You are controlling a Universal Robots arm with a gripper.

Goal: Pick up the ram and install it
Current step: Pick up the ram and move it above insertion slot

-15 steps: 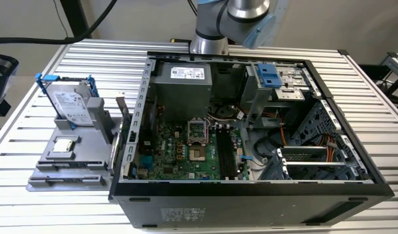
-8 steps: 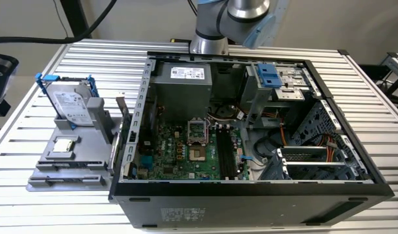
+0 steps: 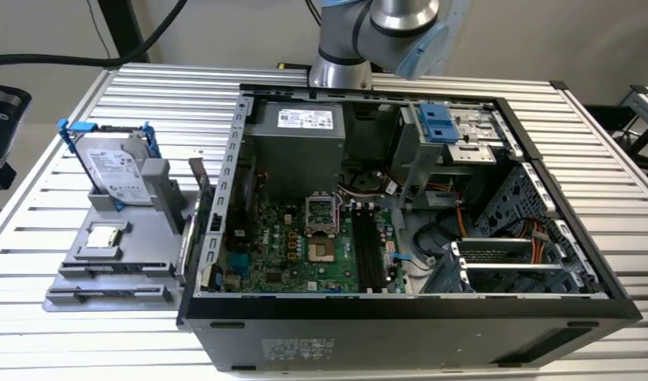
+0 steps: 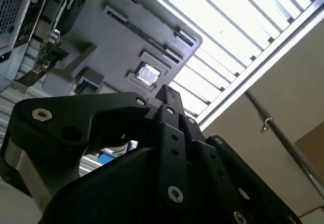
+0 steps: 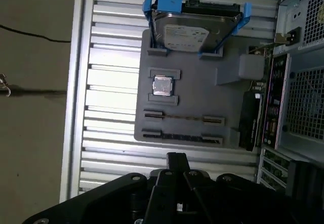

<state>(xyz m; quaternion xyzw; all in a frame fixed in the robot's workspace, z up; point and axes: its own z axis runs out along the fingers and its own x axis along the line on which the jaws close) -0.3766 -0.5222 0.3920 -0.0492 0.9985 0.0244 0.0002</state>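
From my feed, the ram sits in the grey tray, in the holder row farthest from the hard drive. It stands on its long edge, thin top edge facing up, caught between two end clips. Its long axis runs along that tray edge, parallel to the drive. One end points toward the open computer case beside the tray and the other toward the tray's outer side. One row closer to the drive lies a second thin strip, parallel to the ram. Between that strip and the drive rests a square processor chip.

The tool hangs high above the tray. It is well above the ram and apart from it. The tool is closed.
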